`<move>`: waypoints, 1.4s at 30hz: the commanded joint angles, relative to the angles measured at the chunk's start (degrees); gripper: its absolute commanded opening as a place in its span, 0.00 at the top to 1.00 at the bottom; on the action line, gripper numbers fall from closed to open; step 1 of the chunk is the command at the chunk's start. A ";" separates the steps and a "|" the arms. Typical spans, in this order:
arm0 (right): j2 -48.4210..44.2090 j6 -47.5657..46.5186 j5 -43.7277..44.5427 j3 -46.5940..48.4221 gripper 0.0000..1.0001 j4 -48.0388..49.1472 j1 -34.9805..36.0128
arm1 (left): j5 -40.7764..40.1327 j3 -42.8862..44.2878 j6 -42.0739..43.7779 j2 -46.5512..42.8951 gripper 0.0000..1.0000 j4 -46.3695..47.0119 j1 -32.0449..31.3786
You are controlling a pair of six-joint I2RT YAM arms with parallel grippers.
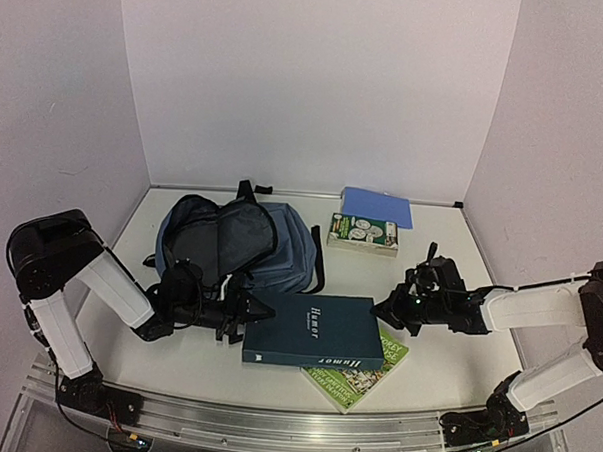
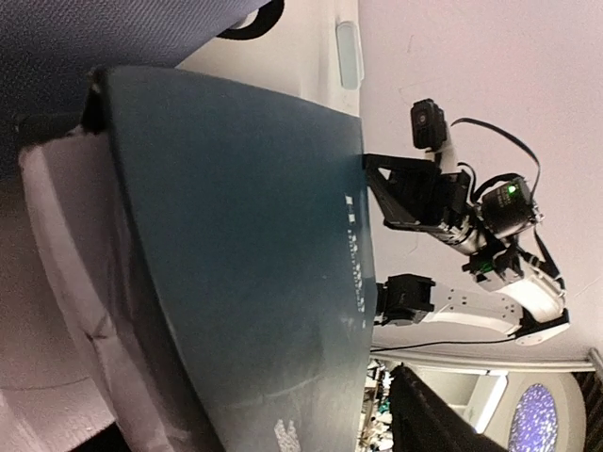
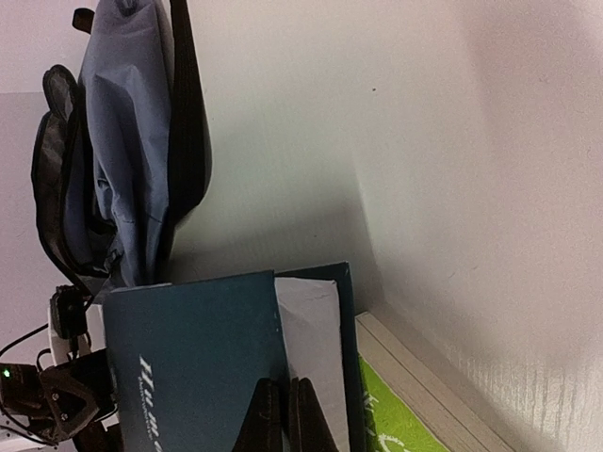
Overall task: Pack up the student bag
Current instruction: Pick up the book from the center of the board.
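White walls box in a pale desk [image 1: 175,366]. The student bag [image 1: 280,250] lies at its back left of centre, with its mouth gaping upward and the dark lining showing. Just in front of it a dark teal book [image 1: 317,332] rests on a green book [image 1: 360,379]. A small green-and-white book [image 1: 363,234] and a blue notebook [image 1: 377,205] sit near the back wall.

Your left hand [image 1: 235,321] is at the teal book's left edge with its fingers spread wide. They have not yet closed on the book. Your right hand [image 1: 386,312] is fully closed and pinches the cover at the book's right edge.

Expect the bag to be soft and floppy, light while it is unfilled, and likely to sag shut or slide when a stiff book pushes at it. Take hold at the zippered rim of the opening or a black strap, where the fabric bunches, and keep the mouth lifted while the book goes in.
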 commanded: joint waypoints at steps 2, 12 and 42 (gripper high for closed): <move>1.77 1.26 0.54 0.25 1.00 -4.82 0.02 | 0.67 2.61 2.05 -5.97 0.43 1.69 -0.35; -1.41 1.28 0.38 2.01 0.98 -4.76 0.02 | 0.97 4.09 0.21 -10.61 0.67 0.23 -0.32; -1.77 -18.59 14.76 32.47 0.13 -23.29 1.26 | 14.60 33.00 15.55 -25.86 0.87 -45.97 28.29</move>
